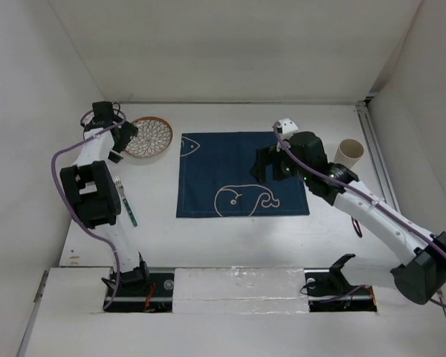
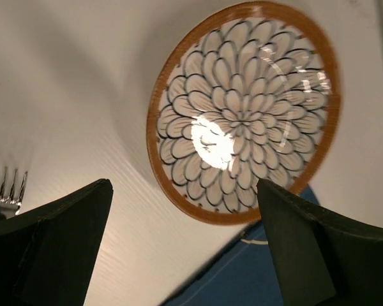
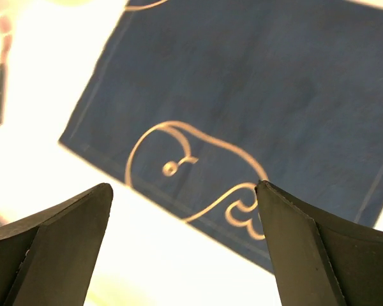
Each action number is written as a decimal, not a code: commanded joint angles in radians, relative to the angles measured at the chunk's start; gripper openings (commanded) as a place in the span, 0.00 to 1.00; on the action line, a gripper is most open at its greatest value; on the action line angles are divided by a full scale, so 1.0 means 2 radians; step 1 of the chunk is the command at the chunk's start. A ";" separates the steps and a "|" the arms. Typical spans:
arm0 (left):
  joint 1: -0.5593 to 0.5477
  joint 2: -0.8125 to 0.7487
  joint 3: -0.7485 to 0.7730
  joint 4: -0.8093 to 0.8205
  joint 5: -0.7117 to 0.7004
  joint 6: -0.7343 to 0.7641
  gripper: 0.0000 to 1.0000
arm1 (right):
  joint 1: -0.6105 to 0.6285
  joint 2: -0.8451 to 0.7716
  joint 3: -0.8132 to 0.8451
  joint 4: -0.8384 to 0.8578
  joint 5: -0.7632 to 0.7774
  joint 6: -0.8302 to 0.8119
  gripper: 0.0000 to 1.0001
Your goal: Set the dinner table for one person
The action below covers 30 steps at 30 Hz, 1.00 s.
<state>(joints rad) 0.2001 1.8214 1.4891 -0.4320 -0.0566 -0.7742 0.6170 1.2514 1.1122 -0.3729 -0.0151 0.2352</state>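
A: White table (image 1: 230, 238) under it all. Nearest, the fork (image 1: 128, 202), left of the placemat (image 1: 241, 175), nothing laid on it yet.
B: Right tool (image 3: 184, 186) hangs over the cloth, jaws apart, empty.
A: Farther back, left tool (image 2: 184, 186) gapes just beside the plate (image 2: 242, 115). Plate first, I reckon: drop, pinch the rim.
B: Cup (image 1: 350, 152) far right.

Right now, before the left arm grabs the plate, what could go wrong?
The round brown-rimmed flower-pattern plate lies flat on the white tabletop; the open left tool may slip off its rim.
The open right tool hovers over the navy whale-print cloth placemat; bringing the plate there risks an arm clash.
The silver fork beside the left arm could get knocked.
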 commanded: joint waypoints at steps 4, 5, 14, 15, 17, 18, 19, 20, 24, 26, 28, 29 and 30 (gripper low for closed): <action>0.011 0.077 0.029 0.011 0.028 0.011 0.87 | 0.004 -0.092 -0.018 0.046 -0.071 0.007 1.00; 0.011 0.087 0.040 0.011 0.028 0.011 0.83 | 0.004 -0.100 -0.018 0.041 -0.071 0.002 1.00; 0.011 0.151 0.062 0.019 0.033 0.007 0.07 | 0.000 -0.161 -0.028 -0.005 -0.050 -0.014 1.00; 0.011 0.156 0.068 0.019 0.033 0.007 0.00 | 0.000 -0.161 -0.033 -0.005 -0.050 -0.014 1.00; 0.007 0.156 0.074 0.019 0.033 0.007 0.00 | -0.012 -0.166 -0.038 -0.005 -0.055 -0.014 1.00; 0.007 0.156 0.078 0.012 0.037 0.007 0.00 | -0.012 -0.166 -0.038 -0.005 -0.061 -0.014 1.00; 0.007 0.156 0.089 0.012 0.038 0.007 0.00 | -0.017 -0.166 -0.038 -0.005 -0.061 -0.014 1.00; 0.007 0.144 0.089 0.012 0.044 0.002 0.00 | -0.017 -0.171 -0.038 -0.005 -0.068 -0.014 1.00; 0.002 0.068 0.078 0.067 0.051 -0.013 0.00 | -0.022 -0.175 -0.038 -0.010 -0.068 -0.014 1.00; -0.003 0.035 0.065 0.101 0.055 -0.013 0.00 | -0.022 -0.175 -0.038 -0.010 -0.068 -0.014 1.00; -0.016 -0.008 0.065 0.114 0.055 -0.013 0.00 | -0.022 -0.175 -0.038 -0.010 -0.068 -0.014 1.00; -0.016 -0.020 0.065 0.120 0.060 -0.013 0.00 | -0.026 -0.175 -0.038 -0.010 -0.068 -0.014 1.00; -0.023 -0.031 0.065 0.125 0.060 -0.013 0.00 | -0.026 -0.175 -0.038 -0.010 -0.068 -0.014 1.00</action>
<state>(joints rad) 0.1818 1.9476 1.5970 -0.3153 0.0418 -0.7872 0.5766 0.9169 1.0313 -0.4114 -0.1398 0.2195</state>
